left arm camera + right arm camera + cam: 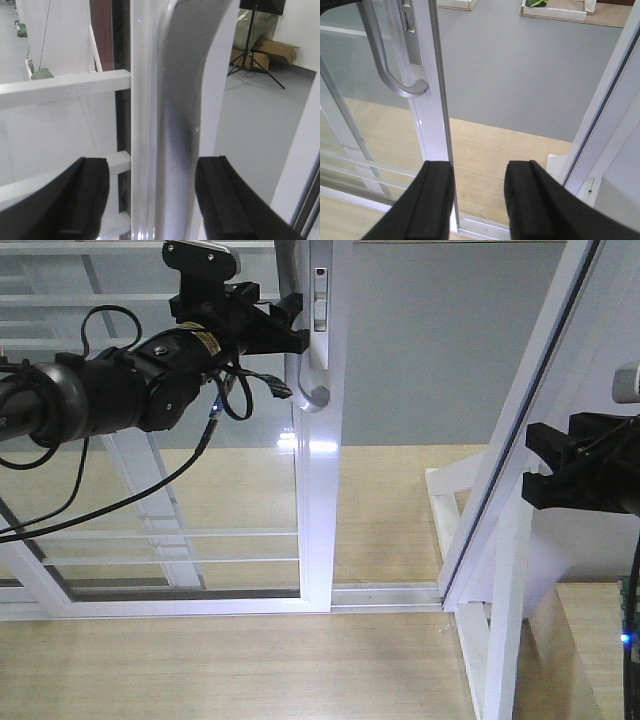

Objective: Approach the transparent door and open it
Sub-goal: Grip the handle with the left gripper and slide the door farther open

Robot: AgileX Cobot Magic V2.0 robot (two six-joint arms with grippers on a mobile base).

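Upright transparent door (318,500), handle (298,375) vertical

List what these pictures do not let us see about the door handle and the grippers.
- Front view: top of the handle, covered by the left gripper and cut by the upper edge.
- Left wrist view: both handle ends, outside the picture.
- Front view: arm behind the right gripper, cut by the right edge.

Transparent door (318,500) upright, white-framed (curved grey handle (308,402)).

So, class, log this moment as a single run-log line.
stage: at handle | left gripper: jaws open astride handle of transparent door | right gripper: open, empty
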